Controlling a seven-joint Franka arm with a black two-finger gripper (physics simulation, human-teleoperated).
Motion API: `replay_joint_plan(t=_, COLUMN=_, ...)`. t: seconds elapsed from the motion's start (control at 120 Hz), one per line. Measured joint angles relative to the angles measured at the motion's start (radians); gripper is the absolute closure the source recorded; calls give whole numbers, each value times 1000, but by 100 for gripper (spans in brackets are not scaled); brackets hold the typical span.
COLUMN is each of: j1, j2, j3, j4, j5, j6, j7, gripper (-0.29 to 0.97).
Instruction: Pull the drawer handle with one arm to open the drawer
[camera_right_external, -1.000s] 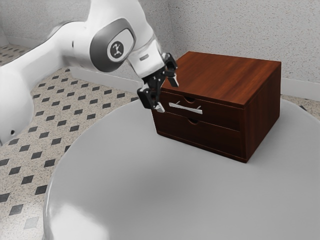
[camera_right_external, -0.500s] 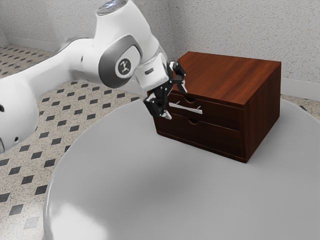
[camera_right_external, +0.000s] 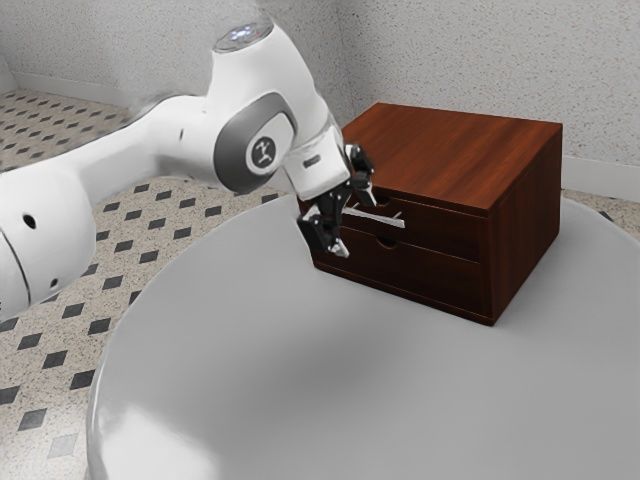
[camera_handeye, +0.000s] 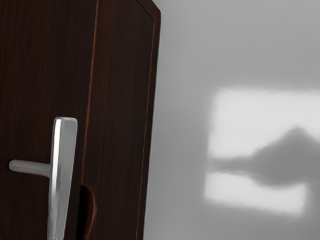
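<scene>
A dark wooden cabinet (camera_right_external: 450, 160) with two drawers stands on the round grey table (camera_right_external: 300, 380). The upper drawer (camera_right_external: 445, 228) carries a silver bar handle (camera_right_external: 372, 215) and its front looks flush with the cabinet. My black gripper (camera_right_external: 345, 212) is at the handle's end toward the exterior view's left, open, with one finger above the bar and one below it. In the wrist view the handle (camera_handeye: 62, 175) shows close up on its post, against the dark drawer front (camera_handeye: 45, 75).
The lower drawer (camera_right_external: 420, 268) has a small cut-out notch. Grey table surface spreads in front of the cabinet and toward the exterior view's right. A tiled floor (camera_right_external: 100, 220) and a speckled wall lie behind.
My arm has swung toward the exterior view's right and the hand has closed in on the drawer; the open fingers now straddle the handle's end. The cabinet has not moved.
</scene>
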Motion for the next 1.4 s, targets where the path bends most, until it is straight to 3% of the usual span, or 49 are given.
replay_joint_plan(t=1.308, j1=13, j2=83, j3=2, j4=56, j5=13, j6=8, j7=-36, gripper=0)
replay_joint_plan(t=1.4, j1=11, j2=81, j3=2, j4=56, j5=13, j6=8, j7=-36, gripper=5)
